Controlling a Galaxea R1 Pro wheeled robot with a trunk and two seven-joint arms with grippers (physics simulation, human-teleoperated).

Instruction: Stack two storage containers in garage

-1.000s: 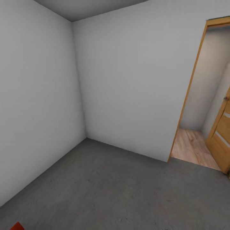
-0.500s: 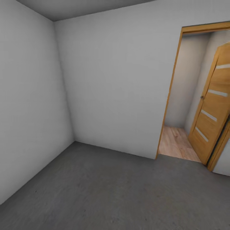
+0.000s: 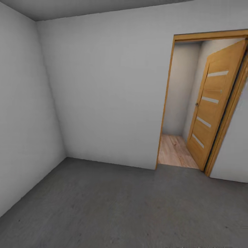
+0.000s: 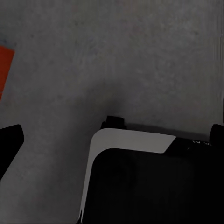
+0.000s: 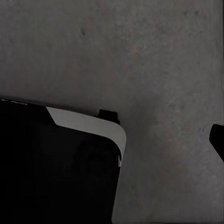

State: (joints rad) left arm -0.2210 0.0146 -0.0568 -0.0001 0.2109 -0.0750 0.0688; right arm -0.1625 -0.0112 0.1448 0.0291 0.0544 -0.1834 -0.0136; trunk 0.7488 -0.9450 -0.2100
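I am in the garage, over its dark grey concrete floor (image 3: 113,210). A corner of one orange-red storage container (image 4: 4,70) lies on the floor at the edge of the left wrist view. My left gripper (image 4: 113,136) hangs open above the floor with nothing in it; its black fingertips (image 4: 9,140) stand far apart at the two sides of that view. In the right wrist view one black fingertip (image 5: 218,137) shows at the picture's edge, away from the middle, over bare floor (image 5: 140,56). The living room is out of view.
White walls (image 3: 103,93) meet in a corner at the left. At the right an orange-wood door (image 3: 212,106) with pale stripes stands open onto a passage with light wood planks (image 3: 175,151). My black and white base (image 4: 140,177) shows in both wrist views.
The head view has swung to the right: the doorway and door now sit further into the picture. The orange-red corner at the lower left edge one second ago has left the view.
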